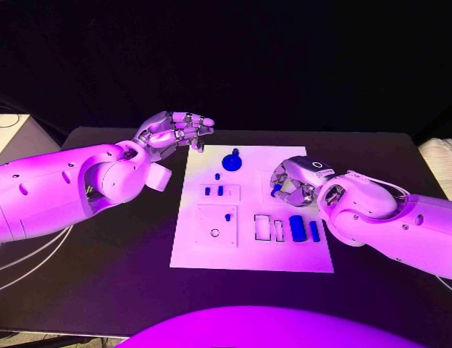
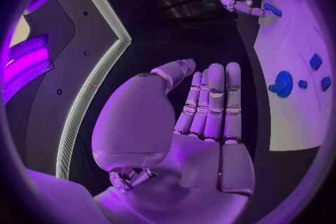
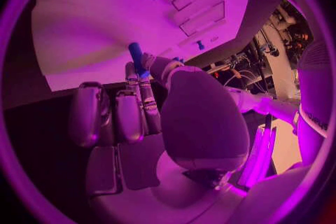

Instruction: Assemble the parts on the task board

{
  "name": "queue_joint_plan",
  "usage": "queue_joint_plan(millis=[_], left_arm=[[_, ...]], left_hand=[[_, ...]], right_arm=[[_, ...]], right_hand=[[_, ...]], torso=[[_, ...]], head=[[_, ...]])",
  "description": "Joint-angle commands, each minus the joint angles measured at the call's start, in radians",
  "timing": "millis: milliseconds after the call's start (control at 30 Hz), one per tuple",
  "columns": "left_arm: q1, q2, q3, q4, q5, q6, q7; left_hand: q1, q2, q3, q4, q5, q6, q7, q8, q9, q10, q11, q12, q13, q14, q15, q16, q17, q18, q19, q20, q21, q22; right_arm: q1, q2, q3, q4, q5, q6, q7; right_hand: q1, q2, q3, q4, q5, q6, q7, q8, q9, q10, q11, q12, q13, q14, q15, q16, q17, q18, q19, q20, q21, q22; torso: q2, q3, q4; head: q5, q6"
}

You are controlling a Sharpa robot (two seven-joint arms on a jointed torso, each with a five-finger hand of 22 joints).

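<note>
The white task board (image 1: 252, 254) lies in the middle of the black table. My right hand (image 1: 294, 181) hovers over the board's right side and pinches a small blue peg (image 1: 277, 190) between thumb and finger; the right wrist view shows the peg (image 3: 136, 56) sticking out past the fingertips above the board (image 3: 91, 17). My left hand (image 1: 174, 130) is raised by the board's far left corner with nothing in it; its fingers (image 2: 213, 103) lie straight and side by side. A blue round knob part (image 1: 232, 161) stands near the board's far edge, and two blue cylinders (image 1: 297, 228) lie on its right side.
Small blue pieces (image 1: 216, 192) sit in a raised block at the board's middle left. A square plate with a hole (image 1: 216, 226) and slotted recesses (image 1: 261, 227) lie nearer me. The black table (image 1: 122, 254) has bare room on both sides.
</note>
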Motion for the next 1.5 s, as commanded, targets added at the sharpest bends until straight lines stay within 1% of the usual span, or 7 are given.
queue_joint_plan(millis=[33, 200, 333, 533, 967, 1233, 1500], left_arm=[[0.001, 0.002, 0.001, 0.000, -0.001, 0.017, 0.004], [0.001, 0.005, 0.001, -0.005, -0.001, 0.017, 0.005], [0.001, 0.007, 0.001, -0.007, -0.001, 0.018, 0.006], [0.001, 0.014, 0.001, -0.010, -0.001, 0.020, 0.005], [0.001, 0.029, 0.001, -0.017, 0.000, 0.027, 0.000], [0.001, 0.031, 0.001, -0.016, 0.000, 0.028, -0.003], [0.001, 0.031, 0.001, -0.015, 0.000, 0.029, -0.004]], left_hand=[[0.000, -0.002, -0.004, -0.002, 0.003, -0.008, -0.002, -0.003, 0.001, -0.007, -0.002, -0.005, -0.001, -0.006, 0.002, -0.006, -0.001, 0.006, 0.008, -0.001, -0.007, -0.001], [0.001, -0.001, -0.004, -0.003, 0.003, -0.008, -0.002, -0.003, 0.001, -0.006, -0.002, -0.004, -0.001, -0.006, 0.002, -0.007, -0.001, 0.006, 0.008, -0.001, -0.007, -0.002], [0.001, -0.001, -0.004, -0.003, 0.003, -0.008, -0.002, -0.003, 0.001, -0.006, -0.002, -0.004, -0.001, -0.006, 0.002, -0.007, -0.001, 0.006, 0.008, -0.001, -0.007, -0.002], [0.001, -0.001, -0.004, -0.003, 0.003, -0.008, -0.002, -0.003, 0.001, -0.006, -0.002, -0.004, -0.001, -0.006, 0.002, -0.007, -0.001, 0.006, 0.008, -0.001, -0.007, -0.002], [0.002, 0.000, -0.004, -0.003, 0.003, -0.007, -0.002, -0.002, 0.002, -0.006, -0.002, -0.003, -0.001, -0.006, 0.002, -0.007, -0.001, 0.007, 0.008, -0.001, -0.008, -0.002], [0.002, 0.000, -0.004, -0.003, 0.003, -0.007, -0.002, -0.002, 0.002, -0.006, -0.002, -0.002, -0.001, -0.006, 0.002, -0.007, -0.001, 0.007, 0.009, -0.001, -0.008, -0.003], [0.001, -0.001, -0.005, -0.003, 0.002, -0.007, -0.002, -0.001, 0.002, -0.006, -0.002, -0.002, -0.001, -0.006, 0.002, -0.007, -0.002, 0.006, 0.009, -0.001, -0.008, -0.003]], right_arm=[[0.004, -0.013, 0.005, 0.026, 0.017, -0.107, 0.016], [0.022, -0.038, 0.012, 0.085, 0.038, -0.149, 0.027], [0.029, -0.040, 0.014, 0.134, 0.065, -0.153, 0.037], [0.016, 0.004, 0.012, 0.167, 0.089, -0.133, 0.053], [-0.064, 0.144, -0.001, 0.129, 0.084, -0.081, 0.078], [-0.090, 0.184, -0.010, 0.093, 0.077, -0.056, 0.078], [-0.097, 0.194, -0.012, 0.072, 0.038, -0.030, 0.042]], right_hand=[[0.005, 0.022, 0.003, -0.009, -0.002, 0.004, -0.001, 0.006, 0.015, 0.061, -0.055, -0.003, 0.009, 0.021, -0.008, 0.005, 0.001, -0.011, 0.047, -0.007, 0.008, 0.151], [0.011, 0.021, 0.009, -0.028, 0.011, 0.001, 0.001, 0.009, 0.023, 0.067, -0.055, -0.009, 0.014, 0.022, -0.009, 0.006, 0.004, -0.012, 0.047, -0.009, 0.013, 0.154], [0.012, 0.019, 0.011, -0.034, 0.015, 0.000, 0.002, 0.010, 0.025, 0.068, -0.055, -0.011, 0.016, 0.022, -0.009, 0.008, 0.006, -0.012, 0.048, -0.009, 0.014, 0.155], [0.012, 0.018, 0.012, -0.038, 0.018, -0.002, 0.003, 0.009, 0.026, 0.068, -0.054, -0.013, 0.017, 0.021, -0.008, 0.006, 0.002, -0.012, 0.047, -0.009, 0.011, 0.154], [0.012, 0.018, 0.016, -0.050, 0.027, -0.009, 0.006, 0.007, 0.029, 0.067, -0.051, -0.020, 0.021, 0.019, -0.007, 0.000, -0.008, -0.009, 0.044, -0.009, -0.003, 0.151], [0.010, 0.018, 0.018, -0.053, 0.029, -0.011, 0.008, 0.006, 0.030, 0.065, -0.050, -0.022, 0.022, 0.018, -0.006, -0.001, -0.011, -0.009, 0.043, -0.008, -0.006, 0.150], [0.009, 0.018, 0.018, -0.054, 0.030, -0.013, 0.008, 0.006, 0.031, 0.064, -0.049, -0.024, 0.022, 0.018, -0.005, -0.002, -0.012, -0.009, 0.043, -0.008, -0.007, 0.150]], torso=[[-0.002, -0.0005, -0.0002], [-0.002, -0.0008, -0.0004], [0.000, 0.0001, -0.0008], [-0.002, -0.0013, -0.0040], [-0.003, -0.0029, -0.0012], [0.000, -0.0015, -0.0036], [-0.001, -0.0009, -0.0031]], head=[[0.001, 0.002], [0.003, 0.004], [0.006, 0.005], [0.018, 0.002], [0.032, 0.000], [0.039, -0.003], [0.039, -0.008]])
